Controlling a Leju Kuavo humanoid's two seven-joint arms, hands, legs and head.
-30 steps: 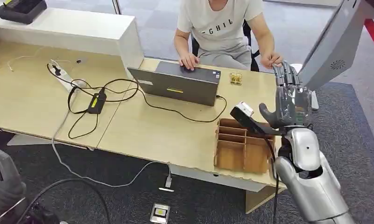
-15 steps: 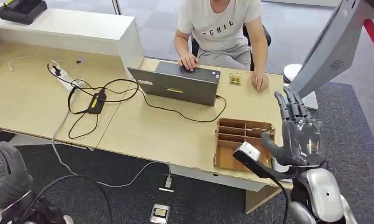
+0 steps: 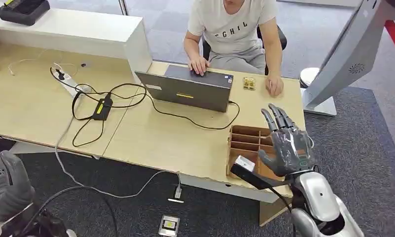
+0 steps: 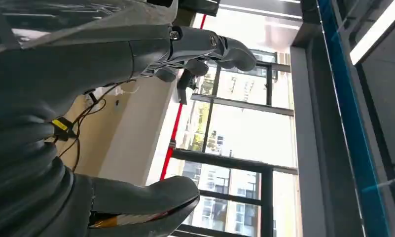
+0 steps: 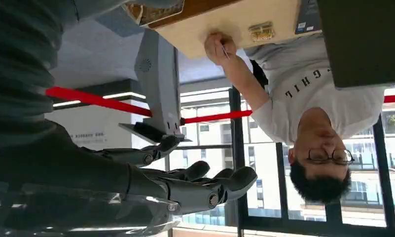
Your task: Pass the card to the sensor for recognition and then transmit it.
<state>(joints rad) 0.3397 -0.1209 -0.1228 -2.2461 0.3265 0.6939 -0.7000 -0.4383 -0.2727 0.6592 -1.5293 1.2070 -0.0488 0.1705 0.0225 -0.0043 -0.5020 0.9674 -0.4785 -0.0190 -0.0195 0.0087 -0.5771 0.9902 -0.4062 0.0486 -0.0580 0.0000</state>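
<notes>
Hovering right hand [image 3: 286, 148] empty, fingers spread, over wooden organizer [image 3: 244, 158] at table's 4 o'clock, probably staging a card pickup. Not spotting card; left hand [image 3: 8, 190] hanging low, state unclear.

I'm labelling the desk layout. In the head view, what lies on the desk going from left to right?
White power strip → black adapter → grey laptop → small gold item → wooden divider box with the right hand over its right side.
</notes>
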